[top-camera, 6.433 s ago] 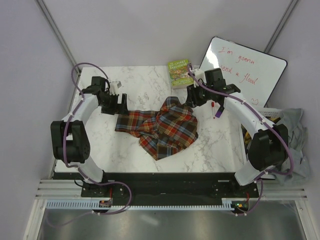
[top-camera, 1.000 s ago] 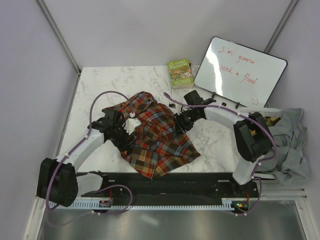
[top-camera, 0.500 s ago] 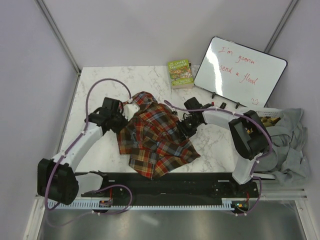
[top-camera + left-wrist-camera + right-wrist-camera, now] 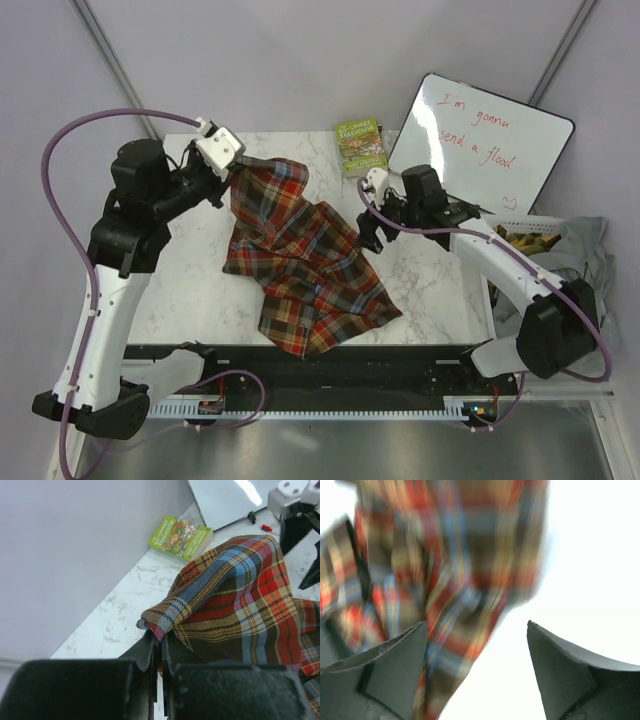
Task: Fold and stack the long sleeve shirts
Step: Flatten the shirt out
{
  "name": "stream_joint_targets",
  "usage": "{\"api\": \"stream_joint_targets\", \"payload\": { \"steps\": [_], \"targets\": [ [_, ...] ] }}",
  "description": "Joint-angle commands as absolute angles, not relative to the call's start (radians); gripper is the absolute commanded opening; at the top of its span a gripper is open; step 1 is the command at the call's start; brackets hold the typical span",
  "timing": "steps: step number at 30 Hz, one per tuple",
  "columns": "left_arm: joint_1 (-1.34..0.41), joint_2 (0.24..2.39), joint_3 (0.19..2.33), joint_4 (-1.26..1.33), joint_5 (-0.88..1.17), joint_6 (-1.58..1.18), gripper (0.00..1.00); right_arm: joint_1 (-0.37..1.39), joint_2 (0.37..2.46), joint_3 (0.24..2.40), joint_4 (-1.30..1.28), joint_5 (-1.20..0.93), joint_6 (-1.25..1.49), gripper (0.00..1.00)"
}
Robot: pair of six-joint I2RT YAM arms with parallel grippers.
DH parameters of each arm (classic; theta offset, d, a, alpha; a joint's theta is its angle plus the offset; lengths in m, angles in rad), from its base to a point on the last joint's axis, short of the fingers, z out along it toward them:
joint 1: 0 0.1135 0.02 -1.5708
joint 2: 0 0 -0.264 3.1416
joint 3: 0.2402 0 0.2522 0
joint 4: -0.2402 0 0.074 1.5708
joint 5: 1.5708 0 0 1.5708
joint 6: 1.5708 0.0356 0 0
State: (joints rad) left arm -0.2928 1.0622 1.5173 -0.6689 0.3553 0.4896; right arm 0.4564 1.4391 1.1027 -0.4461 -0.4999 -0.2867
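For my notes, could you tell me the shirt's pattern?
The shirt is red, brown and blue plaid; left wrist view.

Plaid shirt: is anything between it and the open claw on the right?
Nothing visible. The right gripper hangs open at the edge of the plaid shirt; the left gripper pinches its far corner.

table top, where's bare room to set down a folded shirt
Two bare marble patches: the strip between the plaid shirt and the table's left edge, and the near right area between the shirt and the right edge. Crowded: the middle under the shirt, and the far right corner with the book and whiteboard.
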Motion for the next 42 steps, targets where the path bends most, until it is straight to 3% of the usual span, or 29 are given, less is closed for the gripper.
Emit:
{"api": "stream_joint_targets", "payload": {
  "steps": [1, 7, 18, 24, 30, 37, 42],
  "targets": [
    [-0.291, 1.081, 1.632, -0.663, 0.466, 0.439, 0.02, 0.478, 1.397, 1.147, -0.118, -0.607, -0.37, 0.91],
    [-0.291, 1.042, 1.626, -0.657, 0.586, 0.442, 0.02, 0.581, 1.538, 1.273, -0.012, -0.655, -0.396, 0.95],
    [-0.291, 0.988, 1.556, -0.643, 0.67, 0.5, 0.02, 0.658, 1.71, 1.451, -0.08, -0.788, -0.448, 0.89],
    [-0.29, 0.963, 1.525, -0.632, 0.664, 0.52, 0.02, 0.667, 1.749, 1.483, -0.248, -0.805, -0.658, 0.77],
    [-0.29, 0.953, 1.517, -0.615, 0.654, 0.514, 0.02, 0.664, 1.767, 1.453, -0.268, -0.813, -0.693, 0.6],
    [-0.29, 0.951, 1.514, -0.612, 0.612, 0.514, 0.02, 0.632, 1.828, 1.506, -0.268, -0.796, -0.663, 0.3],
    [-0.29, 0.954, 1.519, -0.609, 0.632, 0.492, 0.02, 0.607, 1.855, 1.523, -0.265, -0.788, -0.672, 0.33]
  ]
}}
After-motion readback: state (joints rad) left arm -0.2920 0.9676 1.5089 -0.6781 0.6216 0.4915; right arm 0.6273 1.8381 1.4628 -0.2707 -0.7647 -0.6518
